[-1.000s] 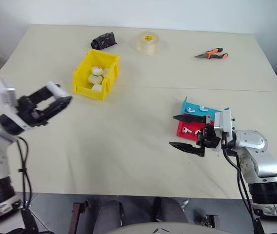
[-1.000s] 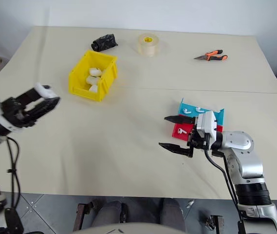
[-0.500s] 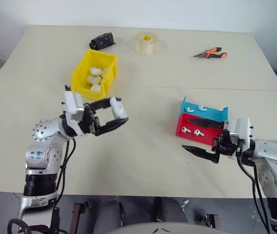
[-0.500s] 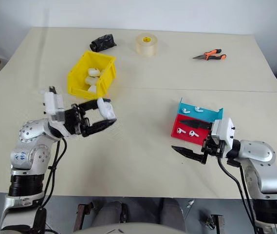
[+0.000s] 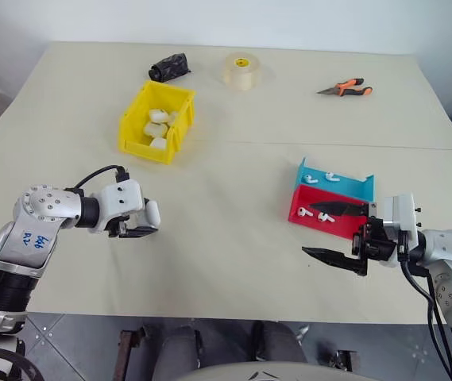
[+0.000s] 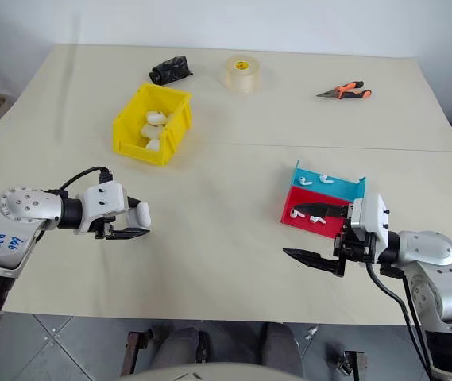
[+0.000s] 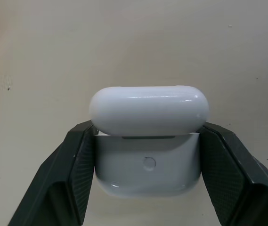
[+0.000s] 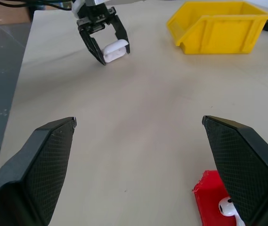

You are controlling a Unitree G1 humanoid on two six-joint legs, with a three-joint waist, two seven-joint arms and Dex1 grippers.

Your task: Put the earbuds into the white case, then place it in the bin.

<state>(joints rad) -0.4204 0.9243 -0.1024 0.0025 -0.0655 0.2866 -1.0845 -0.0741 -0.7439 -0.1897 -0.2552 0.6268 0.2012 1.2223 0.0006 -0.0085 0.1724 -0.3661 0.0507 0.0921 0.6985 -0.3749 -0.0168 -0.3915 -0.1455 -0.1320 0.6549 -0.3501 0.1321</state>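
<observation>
the left end effector (image 5: 142,223) is clamped on a white case (image 7: 148,143), one black finger on each side of its body, the lid slightly raised; it hangs low over the worktop (image 5: 226,238), at the near left. the right end effector (image 5: 335,232) stands wide apart and holds nothing, just in front of the red tray (image 5: 321,221), which has earbuds (image 5: 311,213) lying in it. more earbuds lie in the blue tray (image 5: 333,181) touching it behind. the yellow bin (image 5: 156,121), further back on the left, holds several white cases. beyond it lie a black bundle (image 5: 168,66), a roll of tape (image 5: 241,69) and orange-handled pliers (image 5: 345,87).
</observation>
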